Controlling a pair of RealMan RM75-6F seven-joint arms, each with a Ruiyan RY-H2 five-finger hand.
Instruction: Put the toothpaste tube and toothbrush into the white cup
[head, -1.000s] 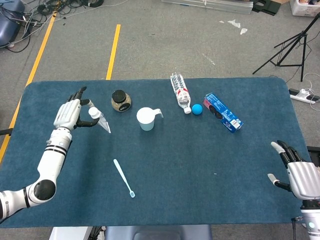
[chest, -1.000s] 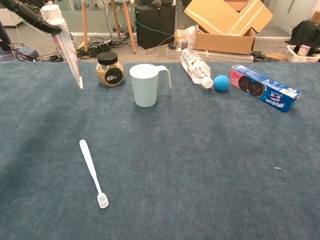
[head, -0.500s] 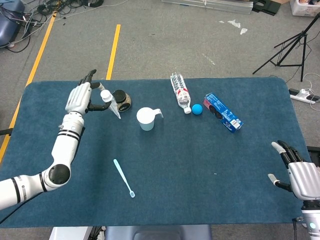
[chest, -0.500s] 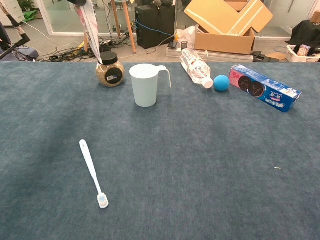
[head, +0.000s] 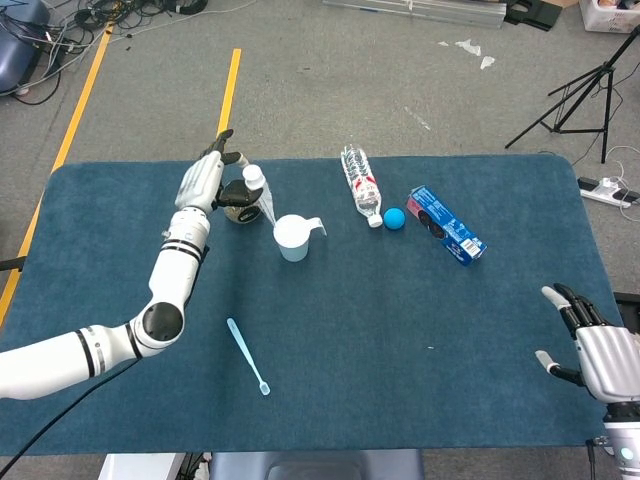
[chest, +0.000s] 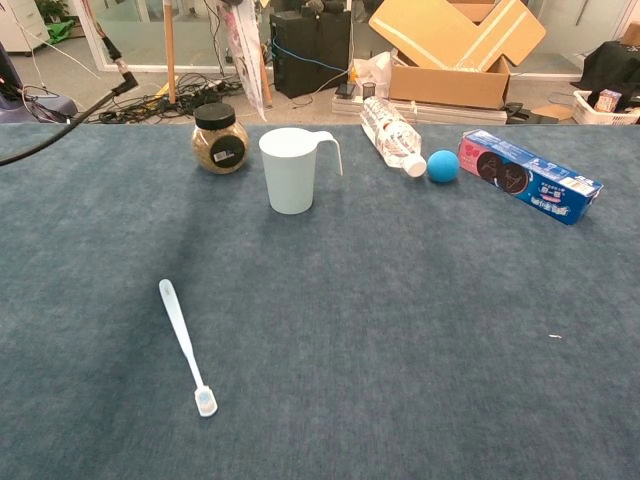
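Over the last second the left hand (head: 205, 180) has carried the toothpaste (head: 262, 197) rightward across the far side of the table (head: 400, 330), from well left of the jar (head: 238, 195) to a spot above the gap between the jar and the cup (head: 291, 238). The hand pinches the tube near its cap, which points up, and the flat crimped end hangs down and slightly right toward the cup's rim; in the chest view the tube (chest: 246, 55) dangles clear of the table, just left of the cup (chest: 289, 168) and higher than its mouth. So the carry is nearly done: the tube looks to need only a little more travel to the right before it can be lowered, tail first, into the cup. Since the cup is narrow and light, a tube coming in at a slant might catch the rim or tip it over. The toothbrush (head: 247, 355) lies flat on the near left part of the table, where it was, untouched, so that half of the task is not begun. The right hand (head: 590, 345) rests at the near right edge, fingers spread and holding nothing, unchanged. A bottle (head: 362, 184), a blue ball (head: 394, 217) and a box (head: 446, 224) lie right of the cup, out of the way.
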